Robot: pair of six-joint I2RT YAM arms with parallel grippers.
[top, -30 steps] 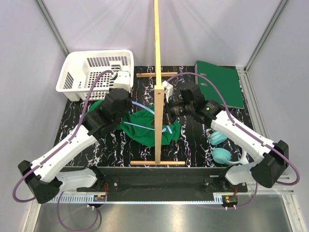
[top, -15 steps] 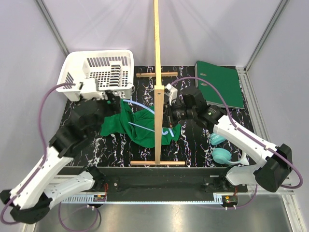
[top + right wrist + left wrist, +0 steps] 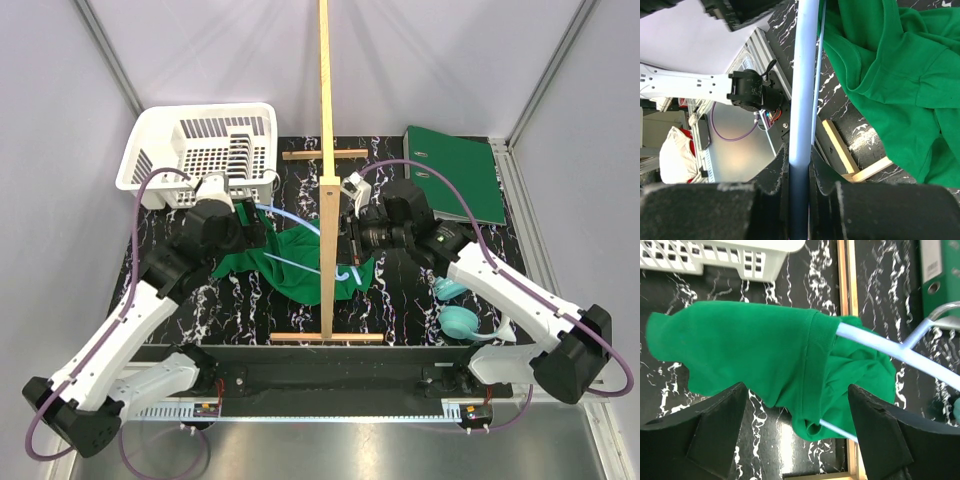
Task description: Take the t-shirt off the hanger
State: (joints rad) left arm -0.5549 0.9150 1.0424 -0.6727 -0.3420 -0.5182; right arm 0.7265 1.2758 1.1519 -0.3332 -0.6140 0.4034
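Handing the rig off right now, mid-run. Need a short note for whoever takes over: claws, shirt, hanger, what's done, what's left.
Left claw: open, above the t-shirt, holding nothing.
Right claw: shut on the hanger, on its light-blue bar.
T-shirt: hanging from the hanger over the table by the wooden pole. One hanger arm runs into its fabric.
Done: part of the hanger is bare.
Left: shirt not off yet. Probably grip it with the left claw and pull it clear while the right claw holds the hanger.
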